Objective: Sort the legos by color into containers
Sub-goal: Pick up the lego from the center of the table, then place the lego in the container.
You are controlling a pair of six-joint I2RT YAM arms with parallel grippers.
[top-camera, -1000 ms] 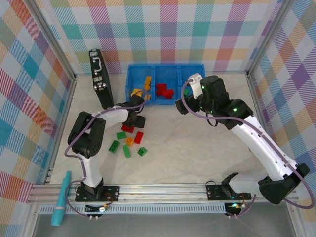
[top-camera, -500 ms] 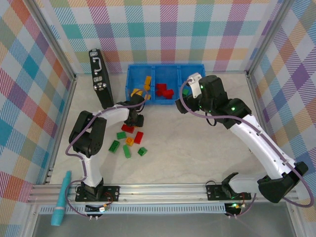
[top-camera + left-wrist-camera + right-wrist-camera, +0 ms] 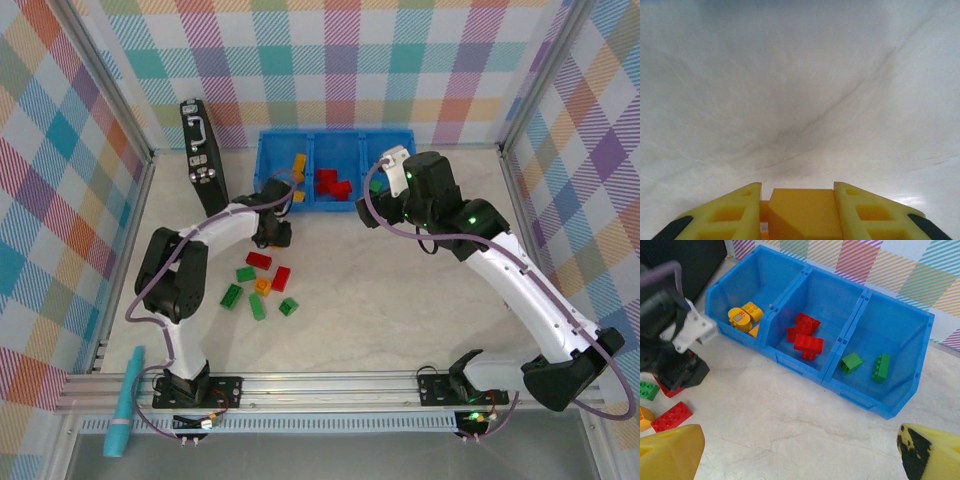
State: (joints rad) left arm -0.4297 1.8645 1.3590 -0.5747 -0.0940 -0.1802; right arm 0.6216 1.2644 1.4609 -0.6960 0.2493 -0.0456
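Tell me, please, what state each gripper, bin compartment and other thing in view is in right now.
left gripper, shut on orange lego.
right gripper, open, empty.
left compartment, holds yellow and orange legos.
middle compartment, holds red legos.
right compartment, holds two green legos.
loose legos, unsorted on the table.
black case, shut.

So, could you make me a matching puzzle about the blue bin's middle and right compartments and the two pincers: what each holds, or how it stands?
Things:
1. middle compartment
2. right compartment
3. left pincer
4. right pincer

States:
A. open, holding nothing
B. green bricks inside
C. shut on an orange brick
D. red bricks inside

Pairs: 1-D, 2-B, 3-C, 4-A.
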